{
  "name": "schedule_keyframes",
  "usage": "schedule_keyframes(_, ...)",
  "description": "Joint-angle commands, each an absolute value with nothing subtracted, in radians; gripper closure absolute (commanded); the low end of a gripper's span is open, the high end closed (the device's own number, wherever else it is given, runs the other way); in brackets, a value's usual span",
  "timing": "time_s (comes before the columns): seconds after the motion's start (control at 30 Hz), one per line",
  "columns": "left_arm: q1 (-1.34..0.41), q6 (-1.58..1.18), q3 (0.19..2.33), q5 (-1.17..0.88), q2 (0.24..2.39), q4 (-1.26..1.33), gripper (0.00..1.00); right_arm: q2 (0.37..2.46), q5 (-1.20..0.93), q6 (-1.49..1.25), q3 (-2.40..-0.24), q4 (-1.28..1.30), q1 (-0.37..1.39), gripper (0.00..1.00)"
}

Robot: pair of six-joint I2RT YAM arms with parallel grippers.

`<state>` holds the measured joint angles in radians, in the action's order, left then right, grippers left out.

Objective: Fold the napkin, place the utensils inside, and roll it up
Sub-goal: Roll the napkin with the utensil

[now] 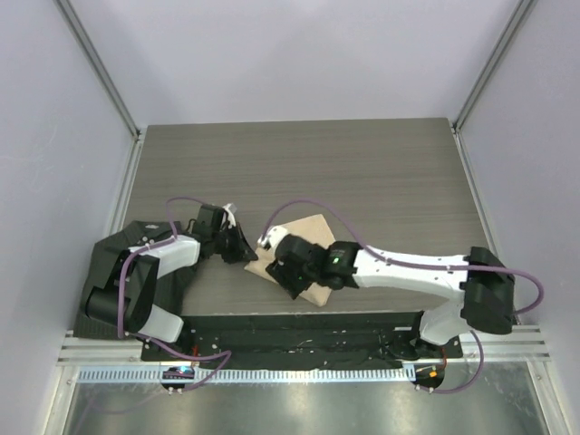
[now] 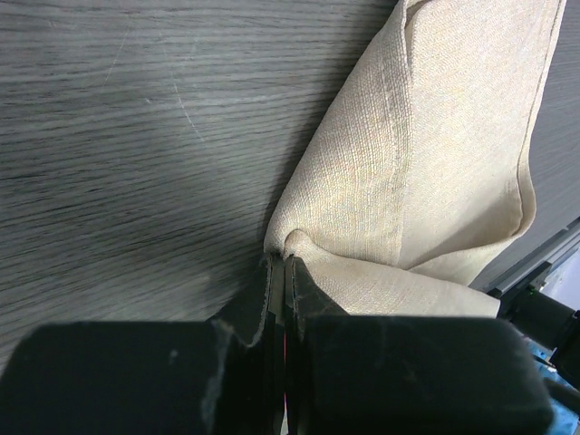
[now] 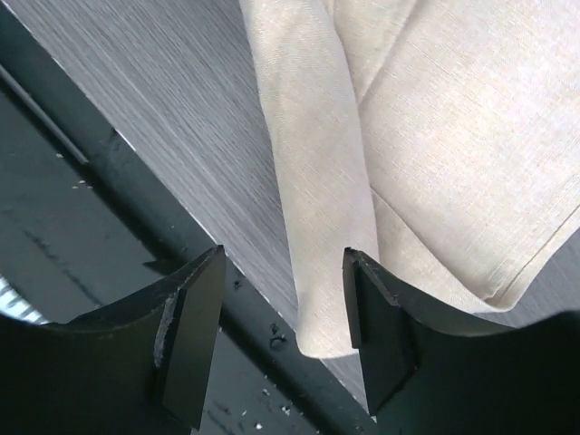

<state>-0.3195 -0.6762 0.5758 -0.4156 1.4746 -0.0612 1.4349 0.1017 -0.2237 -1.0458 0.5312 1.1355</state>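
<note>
Top view, table (image 1: 362, 172): grey wood grain, with both arms reaching in from the near edge.
Top view, napkin (image 1: 311, 231): tan cloth lying near the front edge, between the two grippers and partly hidden under the right one.
Top view, left gripper (image 1: 243, 249): at the napkin's left edge and touching it; its jaws are too dark to read from here.
Top view, right gripper (image 1: 285, 272): over the napkin's near part, and the jaw state cannot be told here.
Top view, dark cloth (image 1: 113, 258): at the far left, under the left arm.
Left wrist, left gripper (image 2: 281, 267): jaws pressed together, pinching a small bunched peak of the napkin (image 2: 435, 136).
Left wrist, napkin: folded in layers and stretching away from the fingers to the upper right, with one flap lying over another.
Left wrist, table (image 2: 136, 136): bare wood to the left of the cloth.
Right wrist, right gripper (image 3: 281, 308): jaws wide apart, gripping nothing.
Right wrist, napkin (image 3: 317, 181): a long rolled or folded edge runs down between the fingers (image 3: 190, 317), ending near the table's front edge; flatter layers lie to its right.
</note>
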Motion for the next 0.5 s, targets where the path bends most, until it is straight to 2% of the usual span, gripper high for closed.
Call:
schedule_keyframes(0.0,-0.324,-0.646,0.571,-0.37,1.503,-0.144,1.0,1.571,0.396,-0.178,-1.089,0.529,1.253,0.37)
schedule_keyframes(0.23,-0.324,-0.644,0.572,-0.374,1.5,-0.149,1.0,1.707,0.5,-0.149,-1.121,0.509,1.287,0.36)
schedule_keyframes(0.47,-0.324,-0.643,0.578,-0.373,1.509,-0.149,1.0,1.706,0.44,-0.132,-1.074,0.466,1.285,0.35)
